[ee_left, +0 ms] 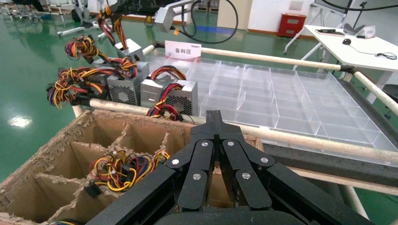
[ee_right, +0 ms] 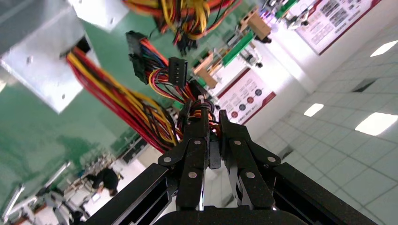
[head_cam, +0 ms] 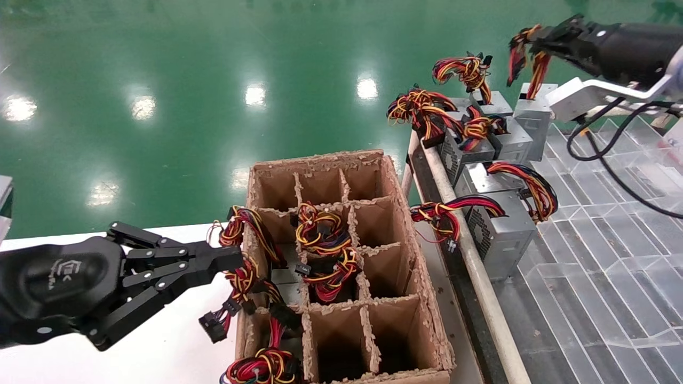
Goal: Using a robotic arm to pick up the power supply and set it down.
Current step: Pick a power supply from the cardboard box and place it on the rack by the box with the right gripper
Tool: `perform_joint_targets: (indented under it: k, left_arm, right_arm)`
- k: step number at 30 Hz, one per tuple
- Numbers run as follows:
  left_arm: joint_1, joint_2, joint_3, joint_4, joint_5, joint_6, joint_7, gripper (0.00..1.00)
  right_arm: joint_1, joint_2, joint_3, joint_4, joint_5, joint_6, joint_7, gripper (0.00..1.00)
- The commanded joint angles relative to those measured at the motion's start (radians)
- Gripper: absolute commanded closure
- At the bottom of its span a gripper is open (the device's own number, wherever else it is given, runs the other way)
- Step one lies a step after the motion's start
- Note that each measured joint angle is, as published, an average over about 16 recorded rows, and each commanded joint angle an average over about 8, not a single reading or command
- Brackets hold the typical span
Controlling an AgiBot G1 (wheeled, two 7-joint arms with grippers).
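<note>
Nearest in the head view, the left tool (head_cam: pixel 227 260) is held with its fingers pressed together and nothing between them, its tips just beside the wire bundles at the left wall of the cardboard box (head_cam: pixel 421 298) on the white table (head_cam: pixel 160 346). The left wrist view confirms the shut fingers and shows, past them, a rack of clear trays (ee_left: pixel 281 98) that the head view catches only at its right edge. The box is divided into twelve cells; wire bundles fill several on its left and middle.

Farther off, about five silver units are grouped at the rack's far left corner. Above them, the right tool (head_cam: pixel 539 40) is clamped on the wires of the power supply (head_cam: pixel 533 109), which hangs below it. Only the right wrist view shows the clamp closely: fingers (ee_right: pixel 197 140) pinched on the red and yellow wires (ee_right: pixel 141 112), the metal case beyond.
</note>
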Motion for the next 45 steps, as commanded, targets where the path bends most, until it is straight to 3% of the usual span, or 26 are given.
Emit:
perform_joint_targets:
  k: [1, 24, 28, 38, 39, 45]
  left_arm:
    - [0.0, 0.0, 0.0, 0.0, 0.0, 0.0, 0.0, 1.0]
    - [0.0, 0.0, 0.0, 0.0, 0.0, 0.0, 0.0, 1.0]
    - [0.0, 0.0, 0.0, 0.0, 0.0, 0.0, 0.0, 1.0]
    - [0.0, 0.0, 0.0, 0.0, 0.0, 0.0, 0.0, 1.0]
    - [0.0, 0.0, 0.0, 0.0, 0.0, 0.0, 0.0, 1.0]
    - [0.0, 0.0, 0.0, 0.0, 0.0, 0.0, 0.0, 1.0]
  right_arm:
    - [-0.001, -0.004, -0.001, -0.004, -0.001, -0.015, 0.004, 1.0]
    - [-0.004, -0.008, 0.019, -0.013, 0.026, -0.119, 0.086, 1.0]
    - [-0.011, -0.009, 0.018, -0.011, 0.025, -0.097, 0.089, 1.0]
    - [-0.058, -0.032, 0.033, -0.016, 0.048, 0.051, 0.11, 1.0]
    - [-0.063, -0.035, 0.035, -0.015, 0.052, 0.058, 0.112, 0.91]
    - [-0.078, -0.041, 0.045, -0.008, 0.065, 0.073, 0.119, 0.16]
